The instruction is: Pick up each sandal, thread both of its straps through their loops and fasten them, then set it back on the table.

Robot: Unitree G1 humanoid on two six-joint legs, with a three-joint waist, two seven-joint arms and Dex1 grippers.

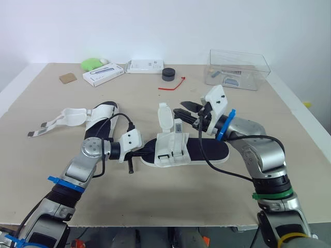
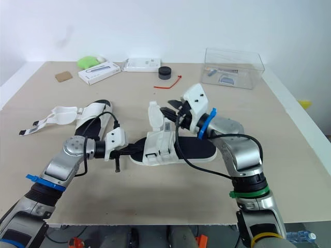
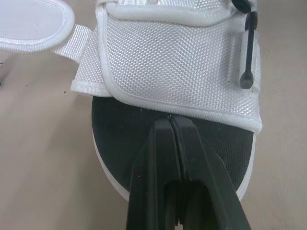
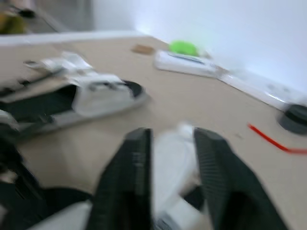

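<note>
Near sandal of white woven fabric with a black footbed, lying flat at the middle of the pale wooden bench. Its broad white upper spans the footbed; one white strap stands upright from it, unfastened. Left pincer – fingers clenched together, tips resting on the black footbed at the edge of the upper. Right pincer – fingers released and parted, close beside the upright strap, which the right wrist view shows between them; whether they touch it cannot be told.

Second white-and-black sandal lies to the robot's left, well apart from the first, its loose white straps splayed flat on the bench.

Clear plastic box, far right of the bench, holds a few small dark and white items, too small to identify. Along the far edge: two flat white cartons, a black round cap, a red tie, a green lump, a brown card square
</note>
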